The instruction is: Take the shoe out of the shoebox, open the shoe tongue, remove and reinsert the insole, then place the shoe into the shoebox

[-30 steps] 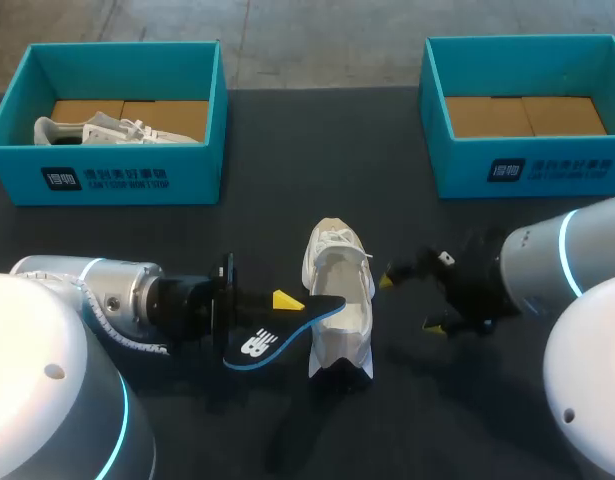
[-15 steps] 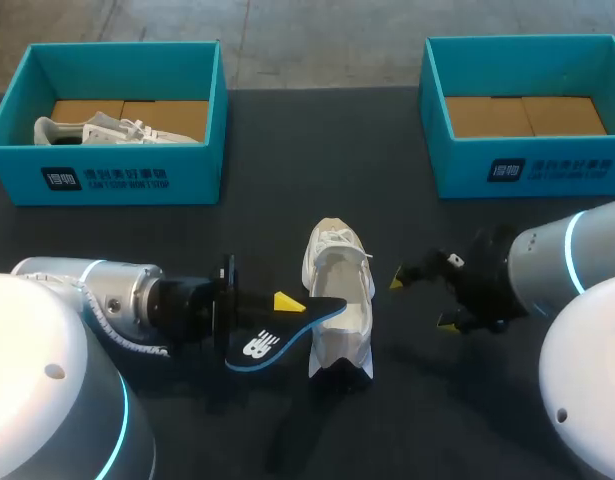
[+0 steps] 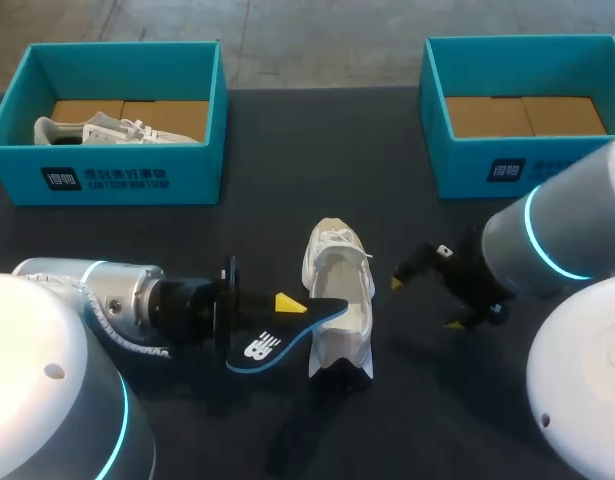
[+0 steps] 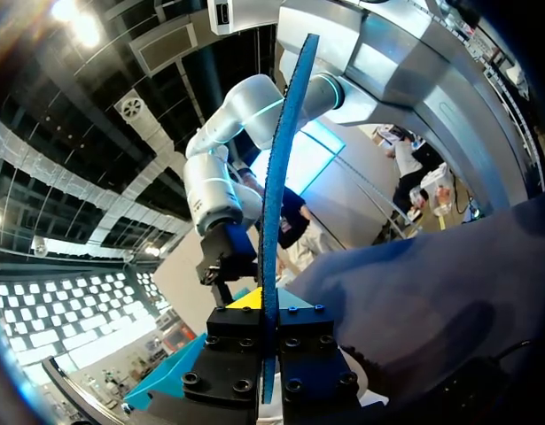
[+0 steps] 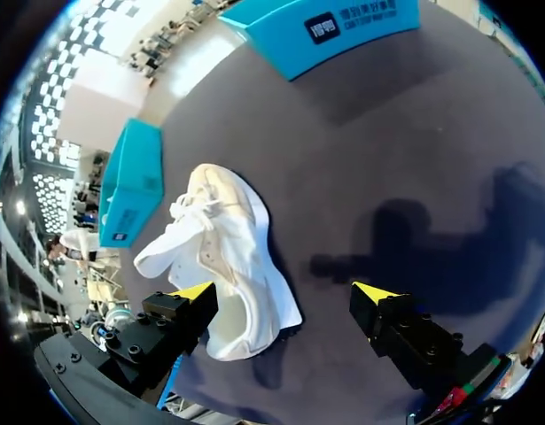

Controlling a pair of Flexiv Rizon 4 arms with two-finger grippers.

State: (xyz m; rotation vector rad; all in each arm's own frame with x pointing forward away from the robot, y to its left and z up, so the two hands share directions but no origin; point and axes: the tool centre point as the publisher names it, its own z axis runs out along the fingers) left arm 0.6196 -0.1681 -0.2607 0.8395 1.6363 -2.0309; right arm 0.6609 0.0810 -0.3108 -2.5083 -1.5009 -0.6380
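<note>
A white shoe [image 3: 339, 290] lies on the dark table [image 3: 287, 180] at the middle, toe away from me. My left gripper [image 3: 287, 303] is shut on a dark insole [image 3: 272, 338] with a blue rim, whose front end reaches over the shoe's opening. In the left wrist view the insole [image 4: 278, 195] stands edge-on, pinched between the fingers of that gripper [image 4: 266, 341]. My right gripper [image 3: 427, 302] hangs open just right of the shoe, touching nothing. In the right wrist view the shoe [image 5: 221, 257] lies ahead of the open gripper [image 5: 285, 292], nearer one finger.
A teal shoebox [image 3: 22, 150] at the back left holds another white shoe [image 3: 112, 130]. A second teal shoebox [image 3: 527, 175] at the back right shows only its cardboard floor.
My right gripper has drifted a little to the right, away from the shoe, and that arm has swung higher. The left gripper and the insole have stayed put.
</note>
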